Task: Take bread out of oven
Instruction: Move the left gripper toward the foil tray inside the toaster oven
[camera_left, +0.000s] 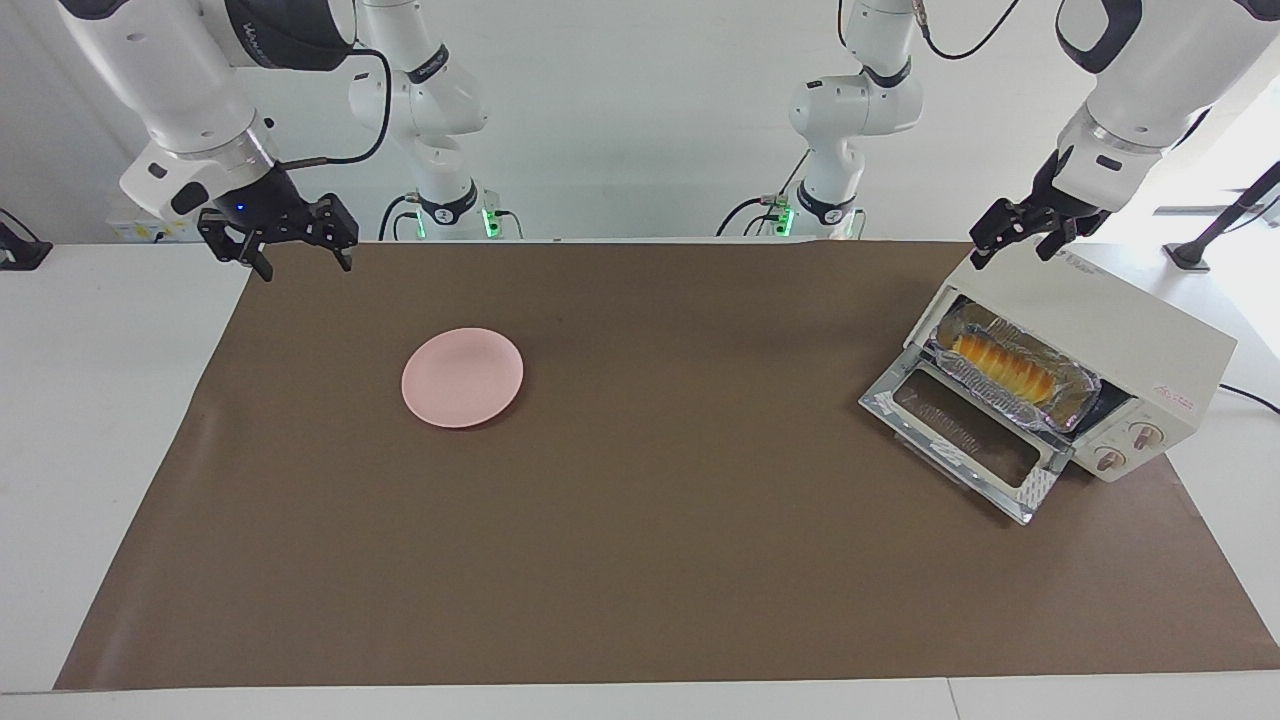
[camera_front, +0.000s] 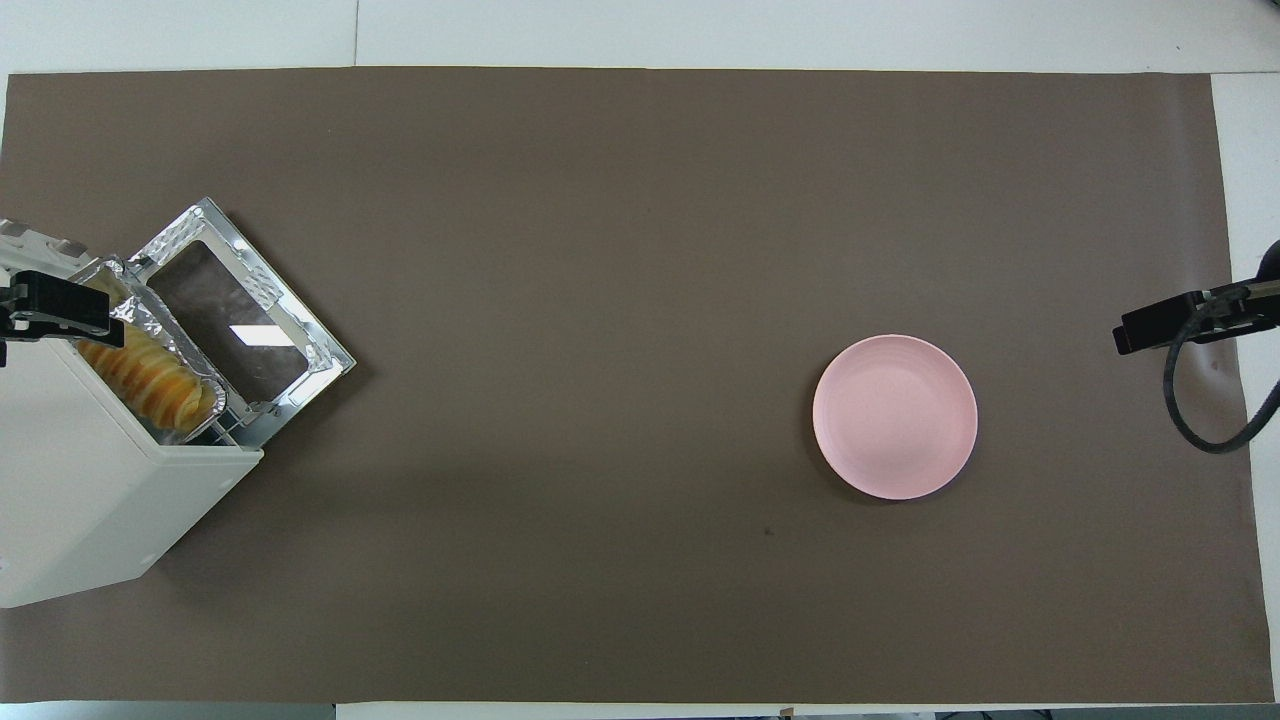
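Both grippers hang open and empty: the left gripper (camera_left: 1020, 240) over the oven (camera_left: 1110, 340), the right gripper (camera_left: 290, 245) over the table's edge; the oven's small red marking is unreadable.

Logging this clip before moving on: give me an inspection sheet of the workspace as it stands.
Surface: brown mat on a white table.
Job's things: oven at the left arm's end, door folded down; bread in a foil tray at the oven's mouth.
Clutter: pink plate, bare.
Grippers: left gripper open over the oven's top; right gripper open over the mat's edge, holding nothing.
Cables: black cable on the right arm; power cord beside the oven.
Surroundings: white wall, arm bases.
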